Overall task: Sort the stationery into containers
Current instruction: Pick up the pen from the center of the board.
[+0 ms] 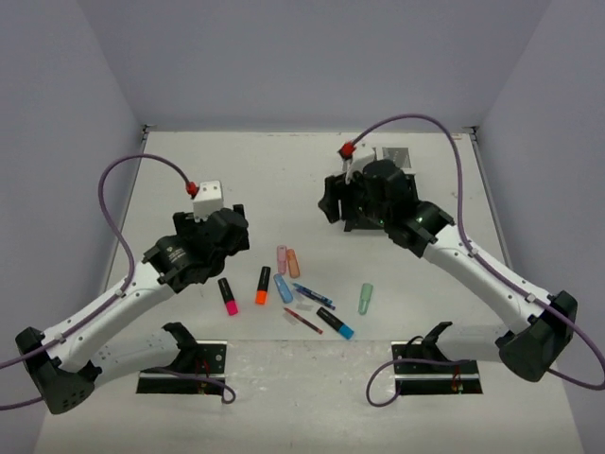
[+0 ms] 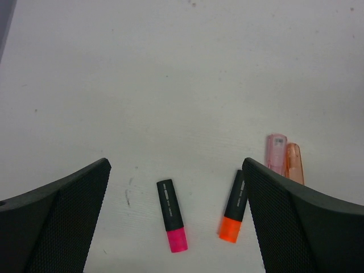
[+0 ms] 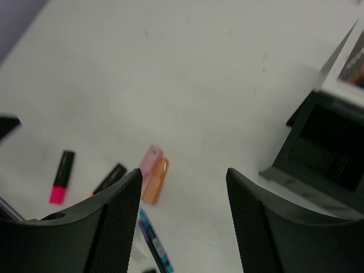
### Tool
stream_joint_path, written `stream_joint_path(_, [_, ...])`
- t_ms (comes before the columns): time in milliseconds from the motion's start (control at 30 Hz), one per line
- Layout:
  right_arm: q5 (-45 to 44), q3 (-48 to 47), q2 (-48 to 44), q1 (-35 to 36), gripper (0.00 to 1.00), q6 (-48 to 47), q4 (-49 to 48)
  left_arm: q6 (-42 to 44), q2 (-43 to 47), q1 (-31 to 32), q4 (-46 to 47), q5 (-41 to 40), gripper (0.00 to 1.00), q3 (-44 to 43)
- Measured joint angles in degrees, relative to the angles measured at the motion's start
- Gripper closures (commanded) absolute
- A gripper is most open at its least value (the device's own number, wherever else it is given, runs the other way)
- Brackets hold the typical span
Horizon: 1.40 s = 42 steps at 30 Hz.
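Left tool (image 2: 175, 168) hangs wide open above the pink highlighter (image 2: 172, 215); right tool (image 3: 183, 176) gapes too. Looks light, stiff and slick, so we'd pinch it mid-barrel.

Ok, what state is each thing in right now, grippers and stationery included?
Left gripper: open, empty.
Right gripper: open, empty.
Pink highlighter: lying flat, unsorted.
Orange highlighter: lying flat, unsorted.
Pale pink highlighter: lying flat.
Peach highlighter: flat, against the pale pink one.
Mint highlighter: flat, apart from the rest.
Organizer: upright.
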State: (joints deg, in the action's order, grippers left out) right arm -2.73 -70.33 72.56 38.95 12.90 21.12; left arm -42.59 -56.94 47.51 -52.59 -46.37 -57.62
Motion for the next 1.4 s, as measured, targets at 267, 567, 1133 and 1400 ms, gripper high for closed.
stream_joint_path(267, [-4.3,13.8,1.0,13.5,0.59,1.7,8.4,5.2,2.5,-14.4,6.6,10.9,0.00,2.1])
stream_joint_path(567, [-7.1,14.6,8.8,19.7,0.64,2.1,7.6,8.9,4.6,-16.6,9.4,15.5,0.00,8.1])
stream_joint_path(1133, [-2.4,12.1,22.8,20.3,0.69,0.9,6.2,10.8,8.2,-16.6,11.8,17.8,0.00,8.8])
stream_joint_path(1400, [-2.2,12.0,24.8,20.4,0.72,0.9,5.9,10.8,8.2,-16.6,11.9,18.8,0.00,8.8])
